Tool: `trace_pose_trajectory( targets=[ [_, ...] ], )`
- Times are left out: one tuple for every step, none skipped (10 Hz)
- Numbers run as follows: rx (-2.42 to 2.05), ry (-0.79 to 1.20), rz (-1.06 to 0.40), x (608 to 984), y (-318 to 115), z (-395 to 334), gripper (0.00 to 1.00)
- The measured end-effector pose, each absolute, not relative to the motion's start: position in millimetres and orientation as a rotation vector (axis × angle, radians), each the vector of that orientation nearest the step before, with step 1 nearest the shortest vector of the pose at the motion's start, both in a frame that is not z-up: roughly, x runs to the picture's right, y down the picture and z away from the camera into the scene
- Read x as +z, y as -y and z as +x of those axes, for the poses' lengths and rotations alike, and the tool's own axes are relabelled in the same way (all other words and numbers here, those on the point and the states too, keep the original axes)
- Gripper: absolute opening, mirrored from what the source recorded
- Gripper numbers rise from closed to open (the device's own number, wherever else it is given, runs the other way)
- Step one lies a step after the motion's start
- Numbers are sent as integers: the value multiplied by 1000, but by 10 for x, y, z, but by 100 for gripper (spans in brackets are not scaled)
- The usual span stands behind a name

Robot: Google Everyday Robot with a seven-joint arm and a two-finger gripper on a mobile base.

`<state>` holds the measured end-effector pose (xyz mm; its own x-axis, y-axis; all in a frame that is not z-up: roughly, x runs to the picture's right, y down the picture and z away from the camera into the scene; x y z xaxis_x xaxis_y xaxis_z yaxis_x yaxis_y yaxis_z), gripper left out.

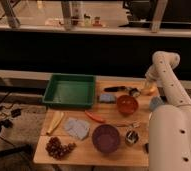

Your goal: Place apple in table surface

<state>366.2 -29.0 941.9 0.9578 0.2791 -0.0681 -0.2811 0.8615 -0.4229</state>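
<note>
The apple [148, 91], small and yellow-orange, lies at the far right edge of the light wooden table surface [140, 116]. My gripper [149, 84] hangs right over it at the end of the white arm [165, 85], which bends down from an elbow above. The jaws stand open and their tips are partly hidden against the apple. I cannot tell whether they touch it.
A green tray [71, 76] fills the far left. An orange-red bowl [127, 105], a carrot [95, 117], a purple bowl [106, 138], grapes [58, 148], a banana [55, 121], a blue cloth [78, 128] and a metal cup [132, 137] are spread over the table. A dark counter runs behind.
</note>
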Motion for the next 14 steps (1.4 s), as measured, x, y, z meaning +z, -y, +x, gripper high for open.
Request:
trace_pose_trajectory(
  targets=[
    [295, -10, -440, 9422, 264, 3687, 80],
    [296, -12, -435, 9427, 216, 3702, 80],
    [297, -15, -434, 9428, 186, 3728, 80],
    [302, -18, -433, 9431, 152, 3765, 80],
    [305, -19, -431, 9430, 144, 3786, 80],
    [311, -19, -434, 9470, 111, 3797, 80],
    [318, -20, -433, 9502, 107, 3806, 80],
    [325, -21, -439, 9535, 88, 3814, 80],
    [328, -22, -441, 9578, 78, 3815, 80],
    [330, -21, -443, 9616, 83, 3812, 80],
    [332, -20, -445, 9646, 82, 3804, 80],
    [336, -21, -442, 9682, 96, 3810, 80],
    [340, -26, -443, 9696, 85, 3837, 80],
    [344, -30, -441, 9702, 80, 3865, 80]
  ],
)
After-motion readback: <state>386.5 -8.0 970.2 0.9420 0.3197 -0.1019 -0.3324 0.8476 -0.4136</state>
